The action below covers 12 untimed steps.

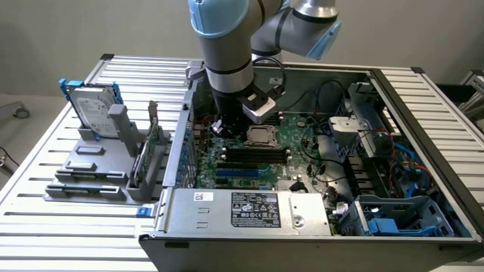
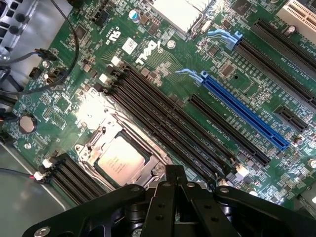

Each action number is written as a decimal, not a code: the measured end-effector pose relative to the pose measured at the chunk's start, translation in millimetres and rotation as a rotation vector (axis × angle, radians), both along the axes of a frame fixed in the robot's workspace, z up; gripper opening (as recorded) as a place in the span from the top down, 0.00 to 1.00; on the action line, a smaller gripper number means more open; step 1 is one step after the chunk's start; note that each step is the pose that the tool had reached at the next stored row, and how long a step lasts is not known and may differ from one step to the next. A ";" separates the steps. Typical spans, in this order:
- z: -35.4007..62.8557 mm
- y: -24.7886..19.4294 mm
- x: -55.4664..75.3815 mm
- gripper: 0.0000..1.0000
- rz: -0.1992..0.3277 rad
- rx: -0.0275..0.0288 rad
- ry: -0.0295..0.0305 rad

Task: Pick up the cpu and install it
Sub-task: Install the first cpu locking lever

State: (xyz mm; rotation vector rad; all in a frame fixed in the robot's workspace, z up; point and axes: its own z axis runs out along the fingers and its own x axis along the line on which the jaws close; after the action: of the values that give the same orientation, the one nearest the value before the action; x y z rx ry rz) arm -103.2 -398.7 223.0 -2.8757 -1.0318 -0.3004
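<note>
A: Entry, exterior view, left to right. Grey rack [image 1: 90,164] on the slatted table [image 1: 45,226] holds a hard drive [image 1: 94,107] upright. Right of it, the open PC case [image 1: 423,130]; the arm [image 1: 226,51] reaches down inside, over the motherboard [image 1: 302,153].

B: The cpu?

A: The cpu [image 2: 121,160] sits flat in the socket [image 2: 94,131] on the board, silvery top facing up, metal frame around it. In the exterior view the socket [image 1: 264,136] lies just right of the wrist.

B: The gripper?

A: The gripper [image 2: 173,185] is clenched, fingers [image 2: 160,207] pressed together, nothing between them. It hangs above the board just beside the socket, apart from the chip.

B: Step in hand?

A: Judged from the layout: the chip is already placed, so the task is in its late part. Whether the chip is fully seated or the frame latched cannot be told.

B: What would the following move demand?

A: Care around the memory slots [image 2: 163,118] and the cables [image 1: 325,93], which crowd the socket. Any contact with the chip needs to be straight down and light; a tilt risks the socket pins.
</note>
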 end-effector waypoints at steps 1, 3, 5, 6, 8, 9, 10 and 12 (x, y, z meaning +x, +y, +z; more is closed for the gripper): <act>-0.4 0.0 -0.2 0.89 0.000 0.0000 0.0000; -1.3 0.0 -0.8 0.89 0.000 0.0000 0.0000; -2.3 0.0 -1.1 0.89 0.000 0.0000 -0.0001; -2.9 0.0 -1.3 0.89 0.000 0.0000 -0.0002; -4.2 0.0 -1.4 0.89 0.000 0.0000 -0.0010; -4.9 0.0 -1.4 0.89 0.000 -0.0001 -0.0014; -5.7 0.0 -1.5 0.89 0.000 -0.0002 -0.0018; -7.7 0.0 -1.8 0.89 0.000 0.0000 -0.0027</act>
State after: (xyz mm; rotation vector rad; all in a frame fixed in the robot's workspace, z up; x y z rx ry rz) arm -105.0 -398.6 215.3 -2.8762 -1.0321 -0.3044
